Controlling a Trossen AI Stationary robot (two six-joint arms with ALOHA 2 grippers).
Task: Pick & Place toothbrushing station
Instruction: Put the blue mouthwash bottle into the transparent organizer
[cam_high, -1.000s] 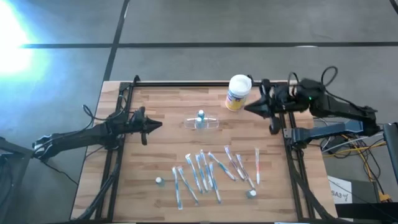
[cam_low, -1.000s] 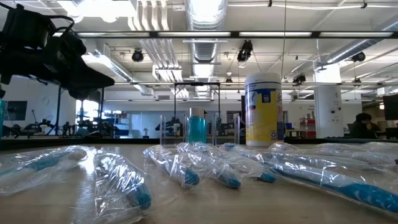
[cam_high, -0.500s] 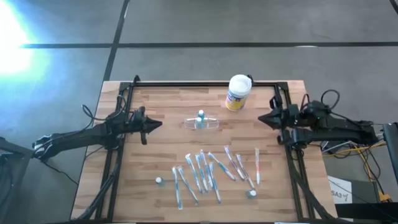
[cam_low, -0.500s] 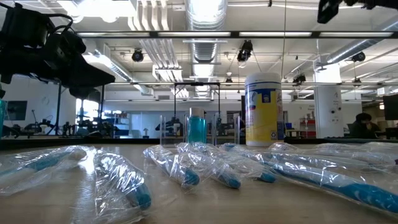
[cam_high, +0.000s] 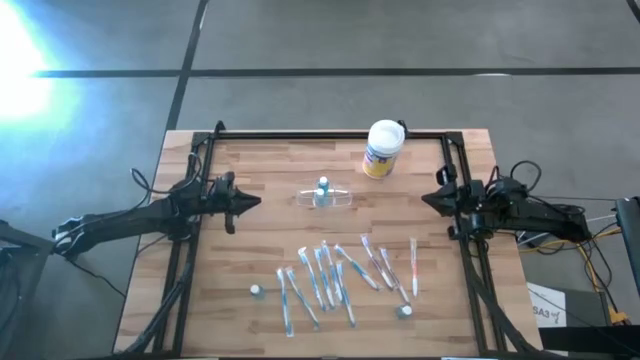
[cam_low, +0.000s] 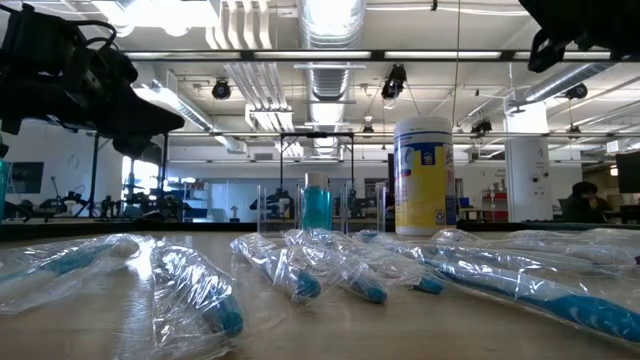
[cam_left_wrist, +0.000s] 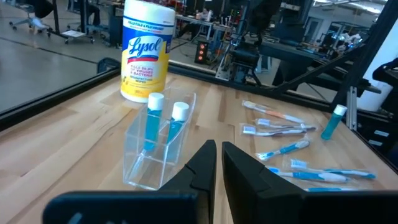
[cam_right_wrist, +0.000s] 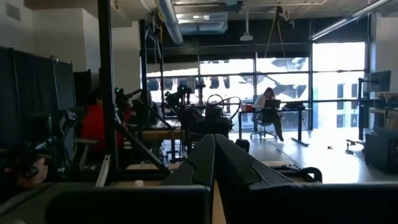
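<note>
Two arms checked from my remote desk. Toothbrushing station (cam_high: 326, 197) stood at table centre w/ two tubes upright inside, near Lysol canister (cam_high: 383, 148). Left gripper (cam_high: 250, 201) sat at left table edge (pointing at station, well apart), fingers nearly together, nothing held. Right gripper (cam_high: 427, 199) at right edge, fingers fully closed, empty. Wrapped toothbrushes (cam_high: 335, 275) lay along the near side.

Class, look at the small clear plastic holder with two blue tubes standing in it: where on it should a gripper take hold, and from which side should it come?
Grip the clear plastic holder across its narrow width, on the long flat walls at the end away from the two white-capped blue tubes. Coming from above is probably best: it stands upright with its top open, and the left gripper sits nearest.
</note>
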